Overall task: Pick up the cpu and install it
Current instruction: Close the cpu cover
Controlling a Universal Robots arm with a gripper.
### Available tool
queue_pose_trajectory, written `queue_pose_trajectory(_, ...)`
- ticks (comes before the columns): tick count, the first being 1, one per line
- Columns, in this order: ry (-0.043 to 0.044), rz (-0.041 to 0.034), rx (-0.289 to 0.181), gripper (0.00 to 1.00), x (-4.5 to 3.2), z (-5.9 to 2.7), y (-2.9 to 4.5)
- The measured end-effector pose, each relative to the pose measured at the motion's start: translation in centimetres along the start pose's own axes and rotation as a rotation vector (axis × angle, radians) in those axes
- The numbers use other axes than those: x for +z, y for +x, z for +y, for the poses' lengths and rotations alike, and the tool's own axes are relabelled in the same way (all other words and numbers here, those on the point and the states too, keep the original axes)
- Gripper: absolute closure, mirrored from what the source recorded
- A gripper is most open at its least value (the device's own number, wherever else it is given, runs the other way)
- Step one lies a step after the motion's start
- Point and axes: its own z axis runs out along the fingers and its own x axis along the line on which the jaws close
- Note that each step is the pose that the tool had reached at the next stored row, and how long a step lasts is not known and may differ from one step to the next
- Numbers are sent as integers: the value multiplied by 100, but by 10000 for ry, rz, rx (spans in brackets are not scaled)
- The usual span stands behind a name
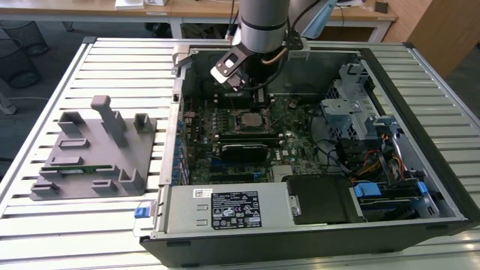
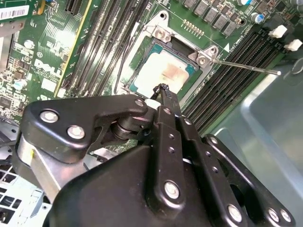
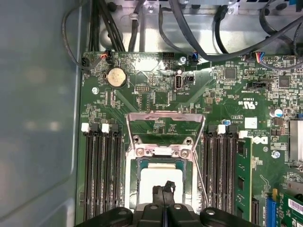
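One cpu [image 2: 163,71] lies flat in the open socket [image 2: 201,56] on the motherboard [image 3: 156,90], just above the middle of the exterior view. We see a pale silver-grey top with a faint tan smudge and a thin green rim. Our hand [image 2: 163,90] is right over it with its fingertips pressed together, gripping nothing; we cannot tell if they touch.

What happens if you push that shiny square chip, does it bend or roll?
The cpu looks like a flat, metal-topped plate, so probably stiff, not floppy. Lying flat in the socket, it likely wouldn't roll or tip. Its smooth top may be slippery under the pincer.
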Motion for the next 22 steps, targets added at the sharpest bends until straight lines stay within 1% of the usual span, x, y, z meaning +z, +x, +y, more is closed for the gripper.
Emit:
queue_pose_trajectory(4,1,0,0,89,-64,2,2)
queue_pose_trajectory(9,1,0,0,89,-195,4,9)
queue_pose_trajectory(12,1,0,0,89,-298,7,13)
queue_pose_trajectory(18,2,-1,0,89,-560,16,22)
queue_pose_trajectory(19,2,-2,0,89,-587,17,23)
queue_pose_trajectory(22,1,2,0,89,-588,16,15)
